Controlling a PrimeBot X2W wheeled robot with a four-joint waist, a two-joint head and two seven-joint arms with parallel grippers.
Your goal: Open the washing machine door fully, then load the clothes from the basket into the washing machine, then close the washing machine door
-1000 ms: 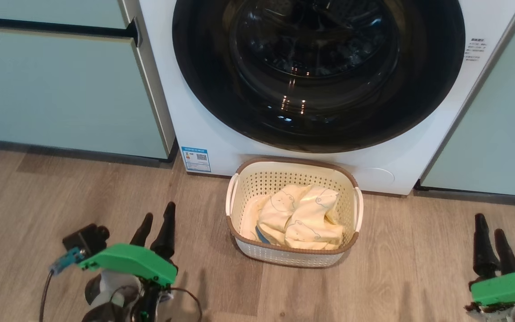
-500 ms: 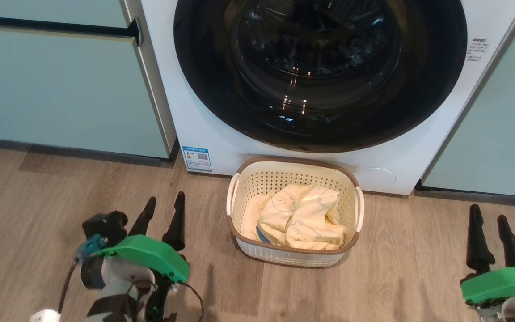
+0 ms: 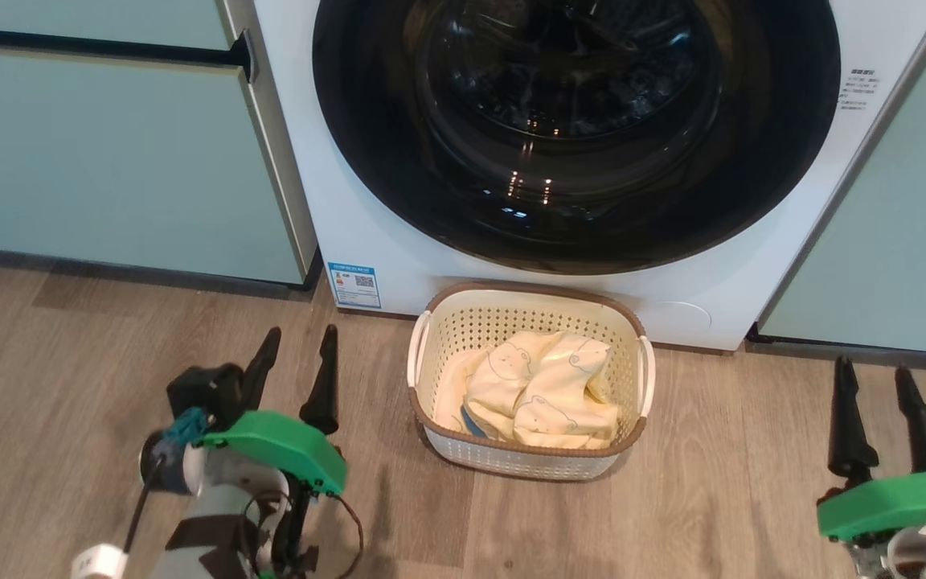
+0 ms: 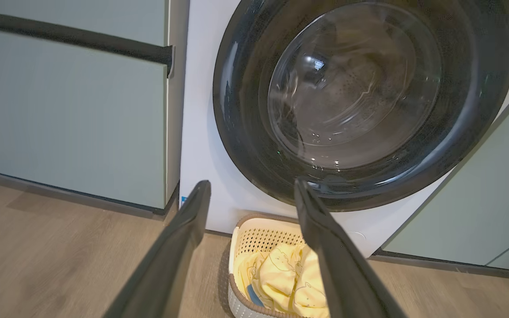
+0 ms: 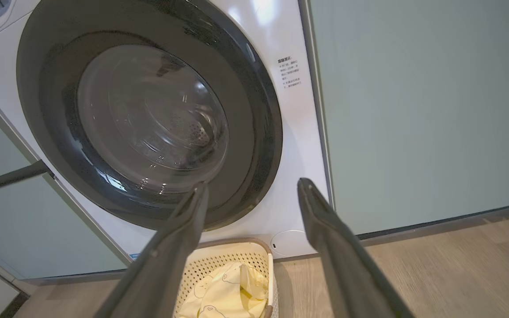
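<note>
**Head view, change over the last second**

1. The left end effector (image 3: 301, 330) has moved up and to the right within the lower left of the frame.
2. Its two fingers, previously seen almost overlapping, now present side by side with a strip of floor (image 3: 69, 346) visible between them. The wrist has rotated.
3. Its green housing (image 3: 282, 446) has shifted up and right, and more of the pale forearm (image 3: 206, 523) is exposed at the bottom edge.
4. The right end effector (image 3: 872, 366) has risen and moved slightly left in the lower right of the frame, and its fingers also appear further apart.
</note>
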